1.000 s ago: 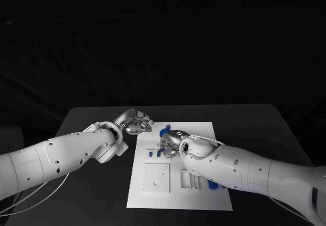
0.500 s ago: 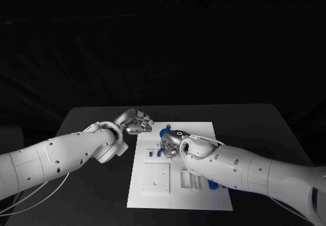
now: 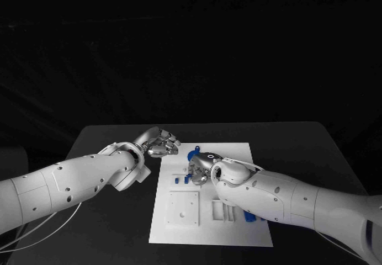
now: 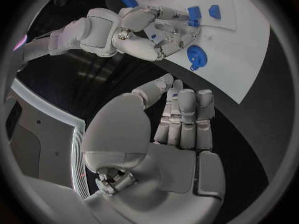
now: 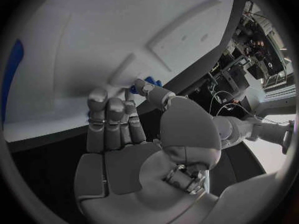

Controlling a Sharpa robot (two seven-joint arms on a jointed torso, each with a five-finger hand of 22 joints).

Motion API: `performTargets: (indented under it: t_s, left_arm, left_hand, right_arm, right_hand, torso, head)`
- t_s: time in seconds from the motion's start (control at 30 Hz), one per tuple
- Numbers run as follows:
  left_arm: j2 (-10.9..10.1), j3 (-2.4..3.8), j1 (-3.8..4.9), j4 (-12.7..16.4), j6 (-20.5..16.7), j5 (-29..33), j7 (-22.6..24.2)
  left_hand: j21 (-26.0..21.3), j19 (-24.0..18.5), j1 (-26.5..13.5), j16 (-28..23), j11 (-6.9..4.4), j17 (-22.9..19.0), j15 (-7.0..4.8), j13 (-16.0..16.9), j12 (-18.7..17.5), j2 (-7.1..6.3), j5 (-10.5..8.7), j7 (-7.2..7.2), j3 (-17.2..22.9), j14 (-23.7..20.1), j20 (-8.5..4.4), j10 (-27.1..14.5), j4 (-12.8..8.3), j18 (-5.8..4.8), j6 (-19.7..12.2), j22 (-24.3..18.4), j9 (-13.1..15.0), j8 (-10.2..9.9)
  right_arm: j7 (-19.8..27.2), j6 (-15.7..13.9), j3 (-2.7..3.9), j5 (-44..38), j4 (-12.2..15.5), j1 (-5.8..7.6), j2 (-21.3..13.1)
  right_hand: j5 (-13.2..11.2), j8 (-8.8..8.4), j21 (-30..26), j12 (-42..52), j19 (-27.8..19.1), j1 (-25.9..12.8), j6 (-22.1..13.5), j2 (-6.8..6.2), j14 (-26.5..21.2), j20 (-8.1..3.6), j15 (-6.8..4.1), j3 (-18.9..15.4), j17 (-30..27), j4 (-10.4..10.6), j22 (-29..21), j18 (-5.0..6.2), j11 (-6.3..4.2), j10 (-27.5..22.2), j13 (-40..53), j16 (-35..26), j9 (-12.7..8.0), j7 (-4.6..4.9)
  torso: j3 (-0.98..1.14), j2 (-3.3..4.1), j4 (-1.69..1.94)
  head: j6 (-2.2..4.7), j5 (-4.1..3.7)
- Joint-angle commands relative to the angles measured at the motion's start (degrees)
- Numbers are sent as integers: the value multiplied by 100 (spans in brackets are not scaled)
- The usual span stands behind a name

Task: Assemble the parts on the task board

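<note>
**White board under the right hand, left hand idle beside it**

White task board (image 3: 239, 232) flat in the middle of the black worktop (image 3: 295, 143), long side running away from the robot.

Right hand (image 3: 202, 167) low over the far half of the board, palm down, fingers reaching toward the board's left side. Fingertips (image 5: 140, 87) right at a small blue part (image 5: 151, 80); cannot tell whether pinched or merely touched, since thumb and fingers hide the contact.

Left hand (image 3: 159, 142) above bare worktop, just off the board's far left corner, apart from the right hand. Holding nothing: palm clear in the left wrist view, fingers (image 4: 187, 119) loosely bent and side by side, thumb out to one side.

Around the right hand:
- round blue part (image 4: 194, 57) on the board just beyond the knuckles, untouched, free of the fingers
- a few small blue parts (image 3: 180, 178) on the board just beside the fingers, toward the left edge
- another blue part (image 3: 250, 217) nearer the robot, half hidden under the right arm (image 3: 295, 201)

Nearer the robot on the board: a white square block (image 3: 182, 208) with a small hole, and next to it some narrow upright slots (image 3: 223, 210), the right-hand ones partly covered by the right arm.

Right arm lying across the board's near right area, blocking most of that side from the head view. Left arm (image 3: 72, 185) over the worktop only, clear of the board.
</note>
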Motion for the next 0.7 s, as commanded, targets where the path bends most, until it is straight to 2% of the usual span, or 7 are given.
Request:
performTargets:
  t_s: [0.03, 0.17, 0.2, 0.23, 0.33, 0.6, 0.7]
  left_arm:
    - [1, 3, 7, 15, -44, 38, 24]
    - [1, 3, 8, 15, -51, 38, 22]
    - [0, 3, 9, 15, -52, 38, 22]
    - [0, 3, 9, 15, -51, 38, 22]
    - [0, 3, 10, 16, -51, 38, 21]
    - [-4, 3, 13, 17, -54, 38, 18]
    - [-4, 3, 15, 14, -54, 38, 17]
  left_hand:
    - [-18, -1, 35, -17, 15, -7, 25, 10, -21, -1, 2, 29, 17, 26, -67, -11, 30, 347, -17, 55, -5, -29]
    - [-18, -1, 35, -17, 15, -7, 25, 10, -21, -2, 2, 30, 17, 26, -67, -11, 30, 347, -18, 55, -5, -29]
    - [-19, -1, 36, -17, 15, -7, 25, 10, -21, -2, 2, 30, 17, 26, -67, -12, 29, 347, -19, 55, -5, -29]
    - [-19, -1, 38, -17, 15, -7, 25, 10, -21, -3, 2, 30, 18, 26, -67, -12, 28, 348, -21, 55, -6, -29]
    - [-20, 0, 44, -17, 15, -7, 25, 10, -22, -5, 3, 32, 20, 26, -68, -14, 26, 349, -26, 54, -7, -30]
    - [-20, 1, 48, -17, 16, -7, 25, 10, -23, -6, 4, 33, 22, 28, -68, -15, 25, 351, -30, 54, -8, -30]
    - [-20, 2, 50, -17, 16, -7, 26, 10, -23, -6, 4, 33, 22, 28, -68, -16, 25, 351, -31, 53, -8, -29]
  right_arm:
    - [14, 22, -10, -12, 13, -10, 9]
    - [31, 32, -10, -4, 16, -10, 11]
    - [38, 28, -10, 0, 21, -10, 12]
    - [45, 25, -10, 4, 27, -10, 12]
    - [54, 11, -10, 15, 30, -10, 16]
    - [31, -22, -10, 18, 26, -10, 23]
    - [30, -11, -10, 18, 19, -10, 22]
  right_hand:
    - [-37, -15, 26, 20, -21, -80, -41, -8, -18, 2, 27, -48, 10, -4, 102, 302, 13, -21, 6, -35, -7, 31]
    - [-37, -15, 26, 20, -21, -80, -41, -8, -18, 2, 27, -48, 10, -4, 102, 302, 13, -21, 6, -35, -7, 31]
    - [-28, -21, 33, 20, -18, -182, -58, -66, -18, 8, 37, -162, 13, 19, 104, 302, 18, -23, 8, -34, -8, 39]
    - [-25, -29, 34, 20, -25, -194, -84, -59, -22, -4, 40, -272, 17, -14, 104, 302, 15, -28, 10, -37, -9, 47]
    - [-24, -26, 29, 17, -34, -182, -85, -50, -27, -10, 37, -317, 18, -33, 101, 302, 21, -33, 10, -41, -7, 43]
    - [-26, -26, 20, 13, -44, -170, -92, -25, -30, -14, 38, -358, 21, -39, 96, 302, 24, -37, 10, -47, -8, 44]
    - [-59, -15, 9, 10, -50, -154, -78, 34, -29, -16, 35, -348, 23, 5, 89, 302, 19, -36, 9, -52, -5, 40]
  torso:
    - [-1, -1, 1]
    - [-2, 0, 0]
    - [-2, 0, 0]
    - [-1, -1, -1]
    - [-1, 0, -1]
    - [-1, 0, 2]
    - [-3, 0, 1]
  head:
    - [2, 4]
    - [4, 5]
    - [4, 5]
    - [3, 7]
    - [4, 8]
    - [4, 12]
    - [5, 13]
